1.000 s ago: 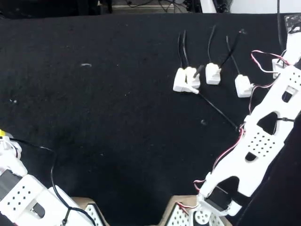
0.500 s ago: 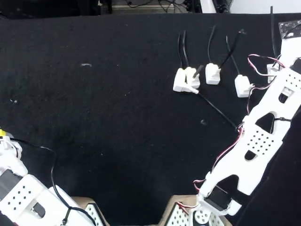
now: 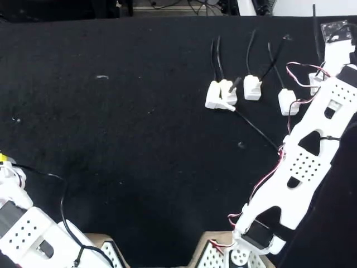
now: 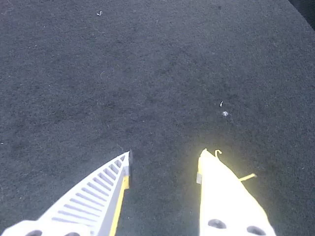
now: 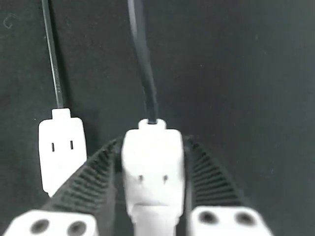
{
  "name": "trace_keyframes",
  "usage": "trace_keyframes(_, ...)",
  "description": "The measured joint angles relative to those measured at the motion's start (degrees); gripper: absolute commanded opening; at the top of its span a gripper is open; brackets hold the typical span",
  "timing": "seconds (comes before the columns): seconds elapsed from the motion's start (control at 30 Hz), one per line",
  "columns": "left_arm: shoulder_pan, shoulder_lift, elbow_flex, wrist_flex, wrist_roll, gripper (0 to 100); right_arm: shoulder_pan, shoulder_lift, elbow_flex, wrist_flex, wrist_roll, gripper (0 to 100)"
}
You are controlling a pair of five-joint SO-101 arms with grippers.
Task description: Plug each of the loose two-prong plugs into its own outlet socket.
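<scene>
Found the left gripper (image 4: pixel 165 157) nearest the base, low over bare black surface (image 3: pixel 139 139), fingers (image 4: pixel 224 196) apart with nothing between them. Traced the right arm (image 3: pixel 312 151) stretched toward the far right corner of the surface. Observed, in the far half and well apart from the left gripper, a touching pair of white pieces (image 3: pixel 221 95) and two single white pieces (image 3: pixel 252 87), each trailing a dark cord toward the far edge.

Recorded the right gripper (image 5: pixel 153 141) clamped on a white connector (image 5: pixel 152 167), one ribbed finger pressed to each long side, tips reaching almost to the cable (image 5: pixel 142 64) end. Noted two small marks on the connector's upper face; could not tell plug from socket with certainty. Logged an outlet socket (image 5: pixel 61 152) with two clear slots just beside it, apart from the fingers, on its own thin cord (image 5: pixel 51 59).

Judged the connector light, rigid, smooth-sided moulded plastic: unlikely to deform, liable to slip or twist if pinched near a corner. Judged the flat long sides the proper hold, as taken, mid-body and clear of the mating end. Expected the stiff cable to drag and swing the body on any lift, and an unanchored socket to slide on the cloth under insertion force. Advised bracing the socket with the idle gripper
</scene>
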Motion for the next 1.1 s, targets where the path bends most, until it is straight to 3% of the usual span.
trace_keyframes(0.37, 0.0, 0.0, 0.0, 0.0, 0.0, 23, 0.0, -0.1, -6.3, 1.1, 0.0, 24.0)
trace_keyframes(0.63, 0.0, 0.0, 0.0, 0.0, 0.0, 23, -0.1, -0.1, -21.4, 10.5, 0.0, 24.0)
trace_keyframes(0.8, 0.0, 0.0, 0.0, 0.0, 0.0, 23, -1.3, -3.3, -22.5, 16.3, -2.1, 23.8)
trace_keyframes(1.03, 3.6, 0.0, 0.0, 0.0, -0.3, 23, -1.4, -15.8, -23.5, 24.6, -9.8, 2.8)
trace_keyframes(1.1, 6.0, 0.0, 0.0, 1.0, -2.2, 23, -1.4, -19.6, -23.6, 24.9, -11.0, 1.6)
